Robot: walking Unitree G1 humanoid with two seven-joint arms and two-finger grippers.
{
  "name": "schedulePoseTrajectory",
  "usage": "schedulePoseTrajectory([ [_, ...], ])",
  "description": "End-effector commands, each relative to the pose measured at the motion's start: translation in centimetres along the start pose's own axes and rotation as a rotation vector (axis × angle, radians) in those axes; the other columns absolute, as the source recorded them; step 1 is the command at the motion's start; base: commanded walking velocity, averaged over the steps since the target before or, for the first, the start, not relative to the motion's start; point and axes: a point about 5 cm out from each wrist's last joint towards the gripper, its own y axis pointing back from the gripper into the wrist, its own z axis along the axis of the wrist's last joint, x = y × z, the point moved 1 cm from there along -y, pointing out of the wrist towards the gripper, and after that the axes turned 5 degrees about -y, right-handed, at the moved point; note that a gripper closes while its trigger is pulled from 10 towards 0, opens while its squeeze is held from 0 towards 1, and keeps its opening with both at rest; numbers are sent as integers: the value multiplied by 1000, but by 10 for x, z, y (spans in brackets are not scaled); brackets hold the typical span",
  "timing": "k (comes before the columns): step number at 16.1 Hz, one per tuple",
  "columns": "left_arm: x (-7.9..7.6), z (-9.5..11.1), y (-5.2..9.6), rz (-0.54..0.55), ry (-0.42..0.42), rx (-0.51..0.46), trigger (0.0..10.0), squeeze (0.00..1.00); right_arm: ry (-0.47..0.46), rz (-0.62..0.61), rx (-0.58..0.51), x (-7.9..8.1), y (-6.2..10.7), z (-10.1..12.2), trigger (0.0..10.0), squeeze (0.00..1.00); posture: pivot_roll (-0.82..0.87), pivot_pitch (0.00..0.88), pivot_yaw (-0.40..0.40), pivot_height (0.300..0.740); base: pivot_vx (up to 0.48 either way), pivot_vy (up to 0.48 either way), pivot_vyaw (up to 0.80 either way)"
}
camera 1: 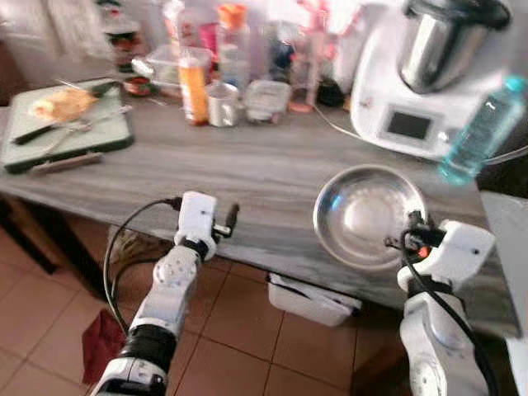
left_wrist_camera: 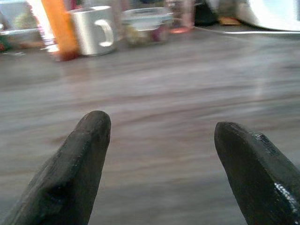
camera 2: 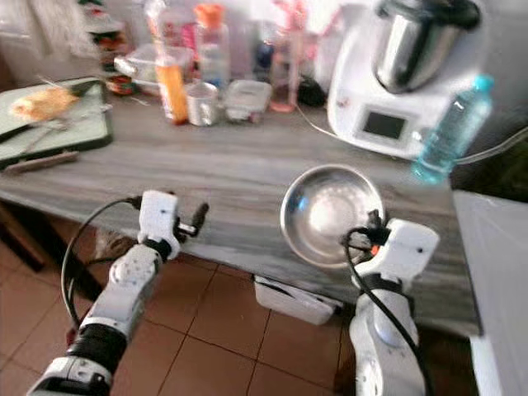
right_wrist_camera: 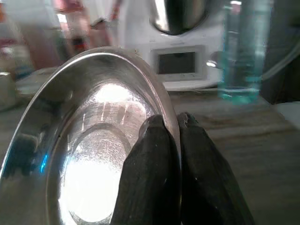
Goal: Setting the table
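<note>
Steel and shiny, the round shallow bowl [camera 1: 368, 216] sits tilted above the grey wooden bench [camera 1: 247, 165], its rim pinched by the right claw [right_wrist_camera: 169, 140], while the left claw [left_wrist_camera: 159, 164] hovers spread.

No text, brand, number or sign can be read anywhere in the pictures. The screen [camera 1: 408, 125] on the white kitchen machine [camera 1: 429, 74] is dark and blank. The labels on the orange bottle [camera 1: 195, 82] and on the blue water bottle [camera 1: 483, 128] are too blurred for any letters to be made out.
</note>
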Motion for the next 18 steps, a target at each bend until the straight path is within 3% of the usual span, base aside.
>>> schedulePoseTrajectory([
  [1,-8,3,-3,-24,-9,-9,10000,0,0,-6,-26,-2,-1,5,10000,0,30,41,1,740,0,0,0],
  [5,-12,-1,-2,-49,-17,6,10000,0,-6,-16,-35,-3,-4,6,10000,0,30,35,3,740,0,0,0],
  [9,-22,-6,6,-227,29,11,10000,0,-84,-91,-24,-13,-8,1,10000,0,33,42,19,740,0,0,0],
  [12,-18,0,8,-308,31,-6,10000,0,-127,-118,2,-16,-9,-8,10000,0,38,50,28,740,0,0,0],
  [15,-17,13,8,-442,29,-36,10000,0,-211,-115,35,-4,-18,-18,10000,0,48,56,38,740,0,0,0],
  [16,-17,13,8,-442,29,-36,10000,0,-211,-115,35,-4,-18,-18,10000,0,48,56,38,740,0,0,0],
  [18,-20,18,12,-562,23,-33,10000,0,-253,-97,62,6,-23,-26,10000,0,48,56,38,740,0,0,0],
])
